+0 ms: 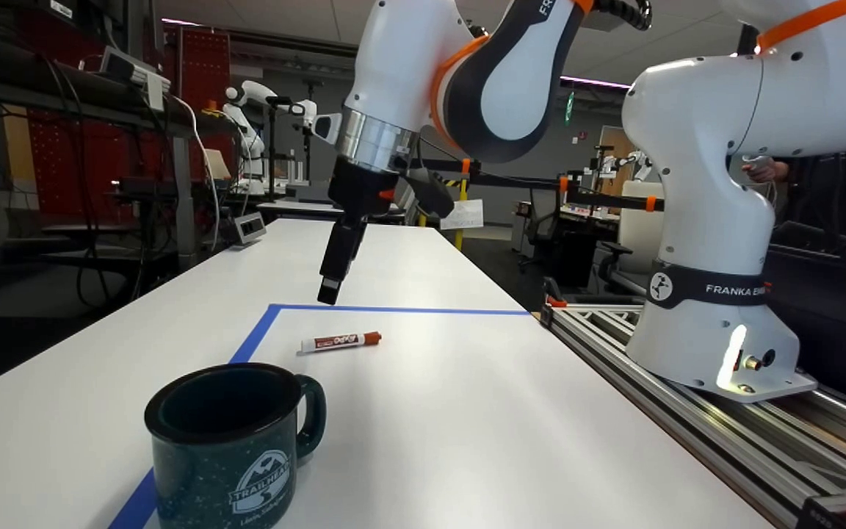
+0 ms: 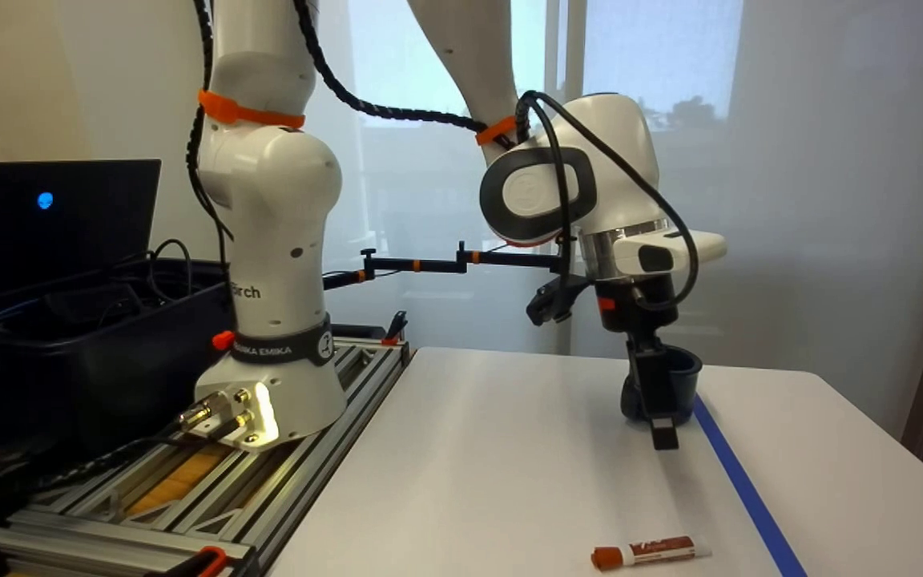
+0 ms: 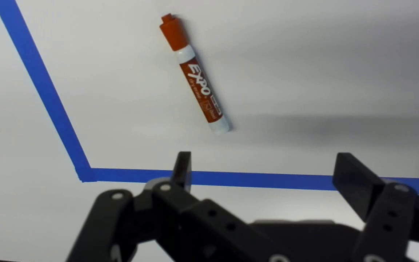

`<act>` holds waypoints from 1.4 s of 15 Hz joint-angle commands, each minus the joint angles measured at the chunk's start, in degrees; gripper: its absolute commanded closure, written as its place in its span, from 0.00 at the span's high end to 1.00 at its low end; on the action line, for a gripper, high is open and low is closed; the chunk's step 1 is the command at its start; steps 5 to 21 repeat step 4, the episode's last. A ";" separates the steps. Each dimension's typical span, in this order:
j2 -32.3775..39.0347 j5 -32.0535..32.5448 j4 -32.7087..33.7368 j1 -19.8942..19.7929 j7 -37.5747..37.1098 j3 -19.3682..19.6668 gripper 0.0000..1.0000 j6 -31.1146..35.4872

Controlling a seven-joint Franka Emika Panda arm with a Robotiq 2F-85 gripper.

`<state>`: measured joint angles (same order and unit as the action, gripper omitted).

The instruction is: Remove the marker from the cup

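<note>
Long, smooth and white, the table [image 1: 511, 419] stretches through both exterior views, and arching over it is the white, jointed robot arm [image 1: 706, 220], its base planted on silver metal rails [image 1: 687, 419]. Across the tabletop, flat strips of blue tape [image 3: 46, 91] meet at a corner, crisp in the wrist view. Down in size to the black two-fingered gripper [image 3: 266, 173], hanging tilted above the table: it's unclenched, the dark, blunt fingers [image 3: 355, 185] parted wide, with tape and white surface showing through the gap. Next, in an exterior view, the round, speckled dark teal mug [image 1: 221, 463], black-rimmed, upright on the table, its loop handle turned towards the robot's side and a pale badge on its wall; the blue strip passes behind it, though whether the base sits on the tape or just beside it, I can't tell from here. And the smallest of the lot, the slim cylindrical marker [image 3: 195, 78], white-bodied with a brownish-red label and an orange-red cap: it's out of the mug, lying flat on the table inside the taped corner, well apart from the mug, cap pointing towards the robot's base
</note>
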<state>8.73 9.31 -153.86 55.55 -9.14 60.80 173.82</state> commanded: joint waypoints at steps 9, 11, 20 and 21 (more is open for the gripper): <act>0.00 0.00 0.00 0.00 -0.01 0.49 1.00 -0.03; 0.00 0.00 0.00 0.00 -0.01 0.49 1.00 -0.03; 0.00 0.00 0.00 0.00 -0.01 0.49 1.00 -0.03; 0.00 0.00 0.00 0.00 -0.01 0.49 1.00 -0.03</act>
